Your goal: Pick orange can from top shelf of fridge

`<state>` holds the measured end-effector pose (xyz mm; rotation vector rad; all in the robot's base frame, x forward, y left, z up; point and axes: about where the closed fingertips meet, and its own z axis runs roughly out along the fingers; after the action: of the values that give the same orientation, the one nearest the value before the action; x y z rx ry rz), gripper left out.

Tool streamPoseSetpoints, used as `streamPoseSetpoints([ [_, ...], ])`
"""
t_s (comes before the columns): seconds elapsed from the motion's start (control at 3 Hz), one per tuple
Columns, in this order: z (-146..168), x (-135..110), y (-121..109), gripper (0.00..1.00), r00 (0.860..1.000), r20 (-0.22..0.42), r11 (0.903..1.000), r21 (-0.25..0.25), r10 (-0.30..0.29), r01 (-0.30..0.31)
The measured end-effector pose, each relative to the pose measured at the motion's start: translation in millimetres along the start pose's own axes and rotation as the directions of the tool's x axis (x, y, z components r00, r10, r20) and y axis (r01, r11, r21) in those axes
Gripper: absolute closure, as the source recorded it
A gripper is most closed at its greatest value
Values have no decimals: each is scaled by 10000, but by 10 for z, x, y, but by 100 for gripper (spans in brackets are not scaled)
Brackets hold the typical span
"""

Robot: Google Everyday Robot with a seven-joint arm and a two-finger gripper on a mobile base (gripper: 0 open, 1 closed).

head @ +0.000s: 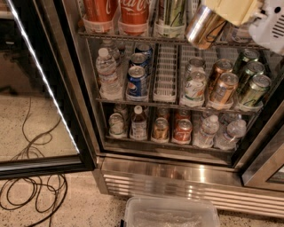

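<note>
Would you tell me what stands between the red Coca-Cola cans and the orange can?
A green-and-white can in a clear holder, seen in the camera view; the gripper, top right, grips the tilted orange can.

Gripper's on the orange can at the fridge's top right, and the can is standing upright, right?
No. The camera view shows the gripper on the orange can at the fridge's top right, but the can is tilted, silver base toward the lower left.

The fridge (177, 177) is dimly, warmly lit, glare is thrown by the LED strip (45, 84) at left, and the gripper (220, 15) clasping the glinting orange can (203, 27) at top right is washed out.
</note>
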<state>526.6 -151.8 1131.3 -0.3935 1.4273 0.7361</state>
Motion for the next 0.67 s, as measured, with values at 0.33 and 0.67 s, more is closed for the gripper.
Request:
streamPoseSetpoints([
  [0.33, -107, 360, 121, 100, 9938, -1091, 9958, -865, 210, -305],
  [0.67, -115, 405, 200, 100, 9916, -1280, 9928, -1148, 182, -330],
])
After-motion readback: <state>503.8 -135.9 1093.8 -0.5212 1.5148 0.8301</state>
